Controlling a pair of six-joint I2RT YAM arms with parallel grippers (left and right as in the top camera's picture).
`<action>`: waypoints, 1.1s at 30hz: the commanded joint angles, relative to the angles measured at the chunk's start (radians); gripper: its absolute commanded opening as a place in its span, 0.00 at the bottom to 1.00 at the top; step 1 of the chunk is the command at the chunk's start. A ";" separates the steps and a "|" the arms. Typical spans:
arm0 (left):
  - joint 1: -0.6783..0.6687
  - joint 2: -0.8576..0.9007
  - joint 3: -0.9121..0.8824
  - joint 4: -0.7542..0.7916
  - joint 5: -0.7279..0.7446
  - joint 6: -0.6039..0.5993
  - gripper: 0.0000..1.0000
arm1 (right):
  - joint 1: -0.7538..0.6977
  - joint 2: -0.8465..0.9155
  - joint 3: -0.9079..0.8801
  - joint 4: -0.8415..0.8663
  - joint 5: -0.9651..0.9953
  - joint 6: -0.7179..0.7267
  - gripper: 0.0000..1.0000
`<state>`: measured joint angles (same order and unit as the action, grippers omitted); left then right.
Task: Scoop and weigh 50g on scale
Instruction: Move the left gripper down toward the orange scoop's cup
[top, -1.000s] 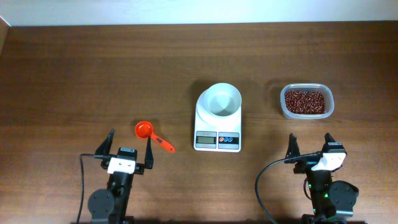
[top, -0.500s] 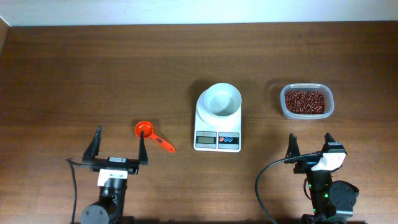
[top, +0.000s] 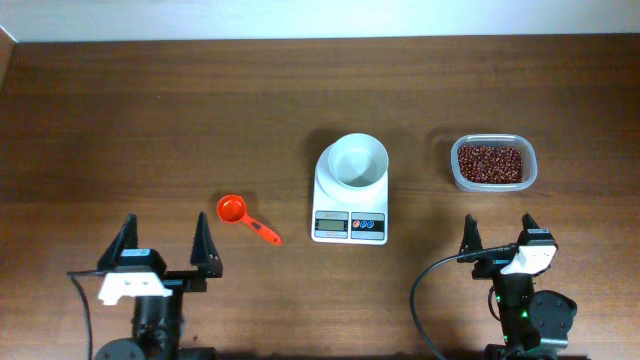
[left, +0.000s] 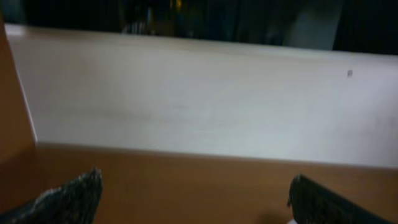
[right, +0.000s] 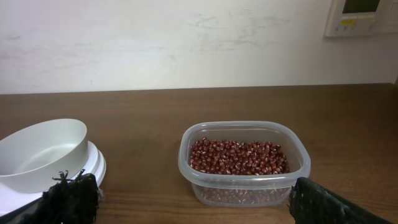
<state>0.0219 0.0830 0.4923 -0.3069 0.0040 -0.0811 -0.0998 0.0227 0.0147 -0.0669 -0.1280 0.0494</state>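
Observation:
The white scale (top: 350, 212) sits mid-table with a white bowl (top: 358, 162) on its platform. An orange measuring scoop (top: 238, 214) lies left of it, handle pointing toward the front right. A clear tub of red-brown beans (top: 491, 163) stands right of the scale. My left gripper (top: 166, 248) is open near the front left, its right finger just short of the scoop and to its left. My right gripper (top: 498, 236) is open at the front right, facing the bean tub (right: 244, 160); the bowl (right: 41, 153) shows at its left. The left wrist view shows only bare table and wall between wide fingertips (left: 74, 196).
A pale wall (top: 320, 18) runs along the table's far edge. Black cables (top: 425, 300) trail from both grippers toward the front edge. Dark wooden table (top: 150, 120) stretches behind the objects.
My left arm has swung leftward and up, its gripper moving away from the scoop. The right arm has not moved.

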 joint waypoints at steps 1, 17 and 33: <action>-0.001 0.072 0.130 -0.092 -0.031 -0.137 0.99 | 0.009 -0.002 -0.009 -0.003 0.006 0.007 0.99; -0.002 0.695 0.615 -0.650 0.286 -0.218 0.99 | 0.009 -0.001 -0.009 -0.003 0.006 0.007 0.99; -0.001 0.859 0.615 -0.685 0.296 -0.218 0.99 | 0.009 -0.002 -0.009 -0.003 0.006 0.007 0.99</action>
<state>0.0219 0.9321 1.0962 -0.9852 0.2852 -0.2890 -0.0998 0.0246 0.0147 -0.0673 -0.1276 0.0498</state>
